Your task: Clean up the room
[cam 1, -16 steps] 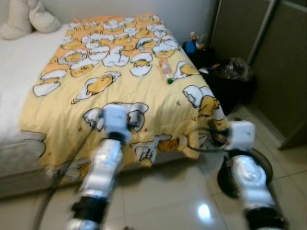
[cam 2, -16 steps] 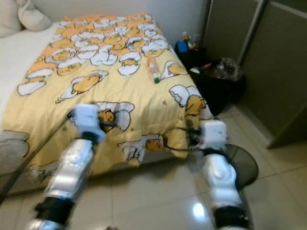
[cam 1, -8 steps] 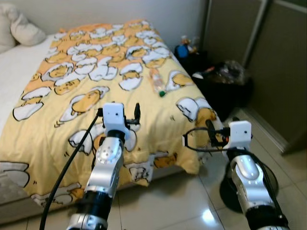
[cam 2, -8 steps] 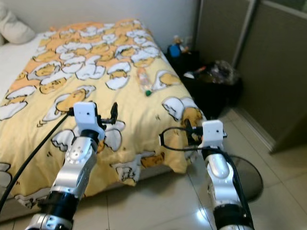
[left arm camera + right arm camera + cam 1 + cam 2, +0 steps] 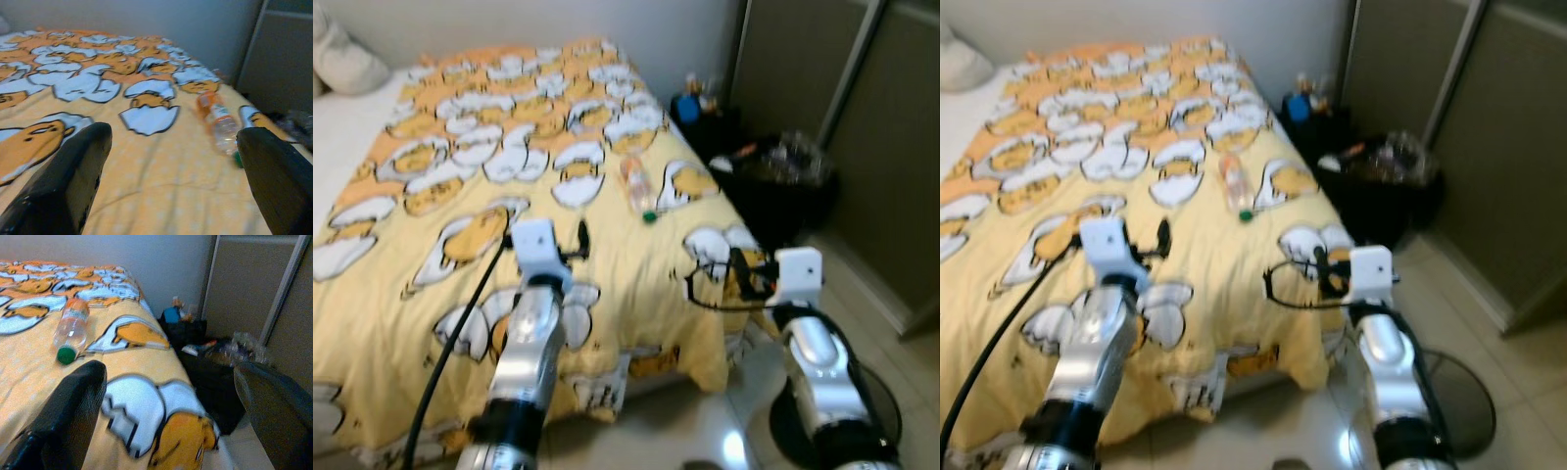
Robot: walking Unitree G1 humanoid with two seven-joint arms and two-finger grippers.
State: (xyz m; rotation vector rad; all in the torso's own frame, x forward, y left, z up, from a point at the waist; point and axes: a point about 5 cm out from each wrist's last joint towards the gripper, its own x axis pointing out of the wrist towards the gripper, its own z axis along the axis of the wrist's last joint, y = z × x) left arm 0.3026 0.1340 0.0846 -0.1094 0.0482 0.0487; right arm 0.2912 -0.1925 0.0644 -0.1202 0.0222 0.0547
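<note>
Plastic bottle (image 5: 637,186) with green cap lies on its side on the yellow blanket (image 5: 431,245), near the bed's right edge. We hold the left tool (image 5: 166,176) and right tool (image 5: 171,406) out over the bed's near end, fingers spread wide, nothing held. We judge the bottle light, thin-walled, prone to roll; grip across its mid-body, gently. Black bin (image 5: 783,181) stands beside the bed.

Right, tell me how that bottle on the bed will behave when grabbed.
The bottle lies on its side on the soft blanket, so a nudge would probably roll it. It looks clear and mostly empty, so likely light and apt to crush under a hard squeeze.
</note>
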